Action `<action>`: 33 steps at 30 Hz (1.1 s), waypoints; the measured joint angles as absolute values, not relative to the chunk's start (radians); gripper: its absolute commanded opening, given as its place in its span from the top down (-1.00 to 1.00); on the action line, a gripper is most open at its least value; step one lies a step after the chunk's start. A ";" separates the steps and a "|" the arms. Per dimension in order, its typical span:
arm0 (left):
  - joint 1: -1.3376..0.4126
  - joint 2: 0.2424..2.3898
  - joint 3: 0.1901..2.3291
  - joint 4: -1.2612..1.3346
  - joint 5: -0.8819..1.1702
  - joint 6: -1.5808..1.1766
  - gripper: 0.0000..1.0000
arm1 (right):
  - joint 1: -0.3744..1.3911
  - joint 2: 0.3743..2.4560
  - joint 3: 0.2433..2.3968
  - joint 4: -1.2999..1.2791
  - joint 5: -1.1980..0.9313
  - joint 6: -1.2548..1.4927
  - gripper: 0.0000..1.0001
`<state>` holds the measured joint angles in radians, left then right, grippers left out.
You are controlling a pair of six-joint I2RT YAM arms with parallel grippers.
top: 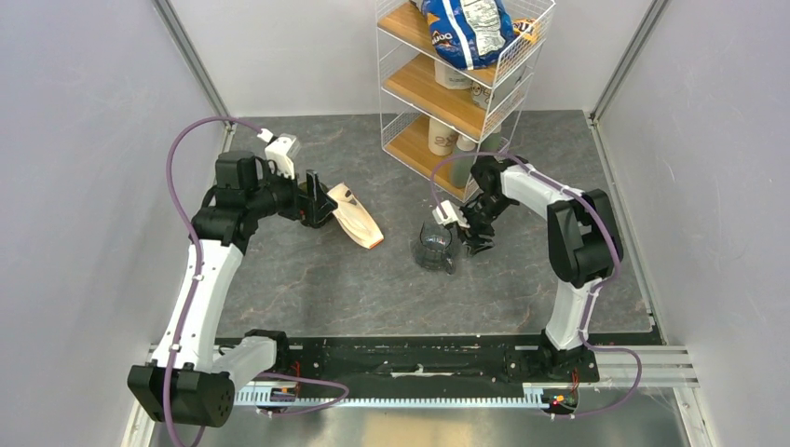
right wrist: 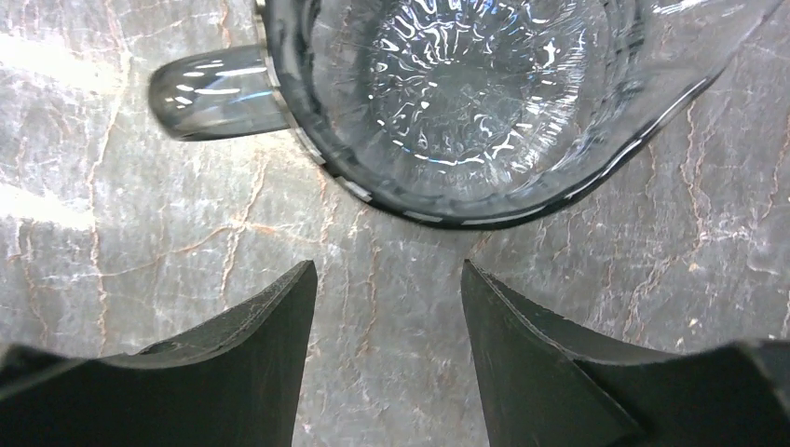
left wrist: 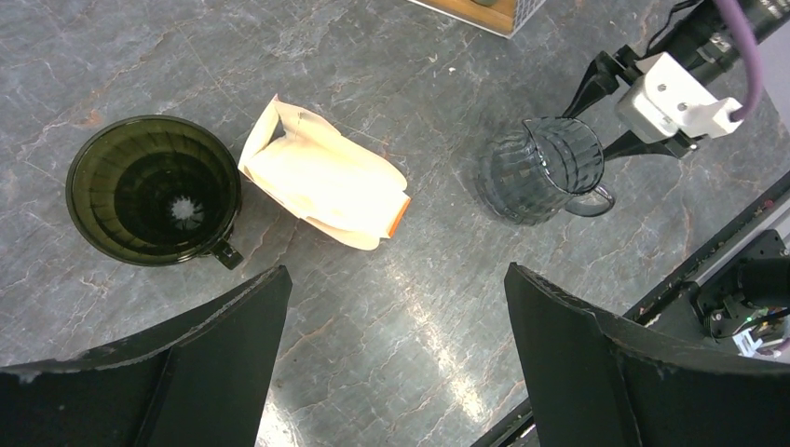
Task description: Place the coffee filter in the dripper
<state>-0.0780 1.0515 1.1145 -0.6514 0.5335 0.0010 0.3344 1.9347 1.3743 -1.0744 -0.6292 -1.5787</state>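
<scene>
A: Left gripper [left wrist: 396, 275] status?

B: Jaws spread wide, nothing between them. It hangs over the bench [top: 307, 289] in the far-left part.

A: Dripper?

B: The dripper [left wrist: 154, 191] stands upright on the bench toward the far-left corner, mouth up and empty inside, with its small handle on the side. In the overhead view the left gripper [top: 321, 200] covers it.

A: Coffee filter?

B: The tan paper filter with an orange end lies flat just beside the dripper; I cannot tell whether they touch. Its orange end points toward the middle of the bench [top: 354, 216].

A: Right gripper [right wrist: 387, 270]?

B: Open, holding nothing. Its fingers sit just beside a ribbed grey glass pitcher [right wrist: 466, 102], which lies ahead of the tips, not between them. The pitcher [top: 436, 247] stands upright near the bench's middle, slightly toward the right edge, well apart from the dripper.

A: Anything else?

B: A wire shelf rack [top: 466, 84] stands at the far edge.
</scene>
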 measured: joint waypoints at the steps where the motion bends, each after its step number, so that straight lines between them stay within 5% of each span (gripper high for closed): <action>1: -0.078 1.051 1.111 -0.649 0.534 0.001 -0.86 | 0.329 1.916 1.357 -1.074 -0.628 -1.579 -0.33; 18: -0.078 1.030 1.084 -0.625 0.534 -0.004 -0.85 | 0.514 1.985 1.539 -1.067 -0.621 -1.612 -0.35; 26: -0.073 1.018 1.082 -0.626 0.522 -0.015 -0.99 | 0.370 1.896 1.589 -1.141 -0.596 -1.556 -0.40; 33: 0.072 1.103 1.137 -0.736 0.533 -0.017 -0.96 | 0.270 1.583 1.448 -1.192 -0.610 -1.314 -0.94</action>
